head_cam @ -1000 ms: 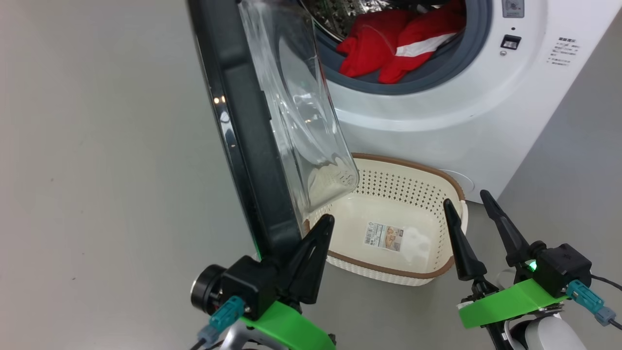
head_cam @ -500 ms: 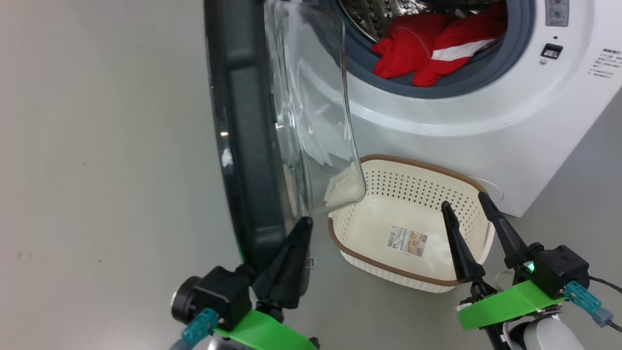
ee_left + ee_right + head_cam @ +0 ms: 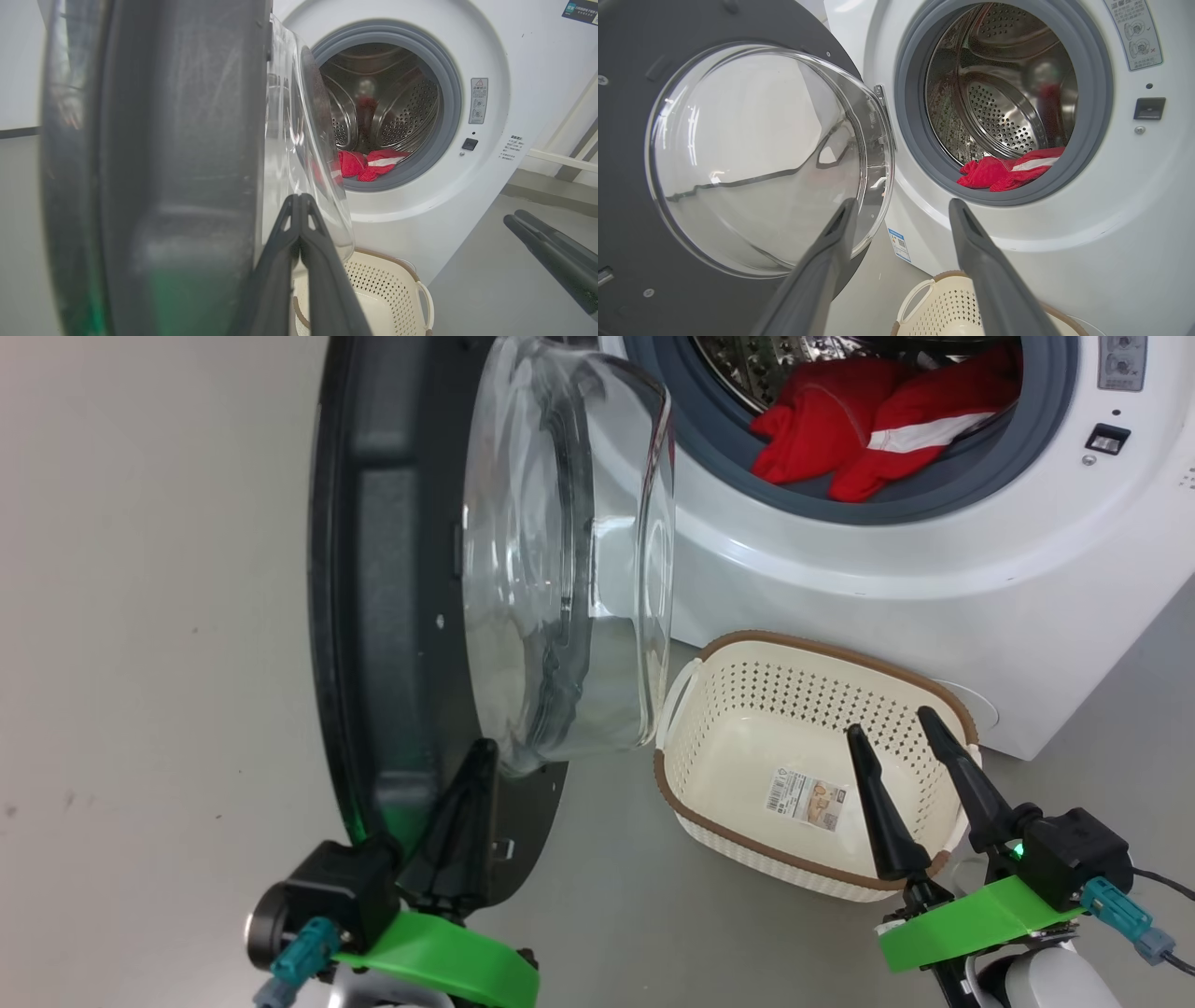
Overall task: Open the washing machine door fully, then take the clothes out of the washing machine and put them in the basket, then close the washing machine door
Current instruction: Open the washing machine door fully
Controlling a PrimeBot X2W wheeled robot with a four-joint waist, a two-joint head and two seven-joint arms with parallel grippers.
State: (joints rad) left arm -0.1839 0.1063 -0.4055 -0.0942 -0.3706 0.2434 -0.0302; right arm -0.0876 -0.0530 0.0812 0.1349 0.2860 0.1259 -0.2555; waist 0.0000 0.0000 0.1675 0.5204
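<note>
The washing machine (image 3: 887, 569) has its door (image 3: 373, 616) swung out leftward, the basket (image 3: 822, 658) below, and the clothes (image 3: 840, 429) in the drum mouth lie up ahead of the spread, empty right gripper (image 3: 889, 723), farther from the pressed-together left gripper (image 3: 481, 756) at the door's lower rim.

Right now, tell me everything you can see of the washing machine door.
The washing machine door stands open on a hinge left of the opening in the washing machine. Its rim is glossy black outside, matt dark grey on the inner face, with small screws. A clear glass bowl bulges from the inner face. Its lower edge hangs above the floor beside the basket, not touching it. The left gripper, shut, lies against the inner face near the bottom, apparently touching.
</note>
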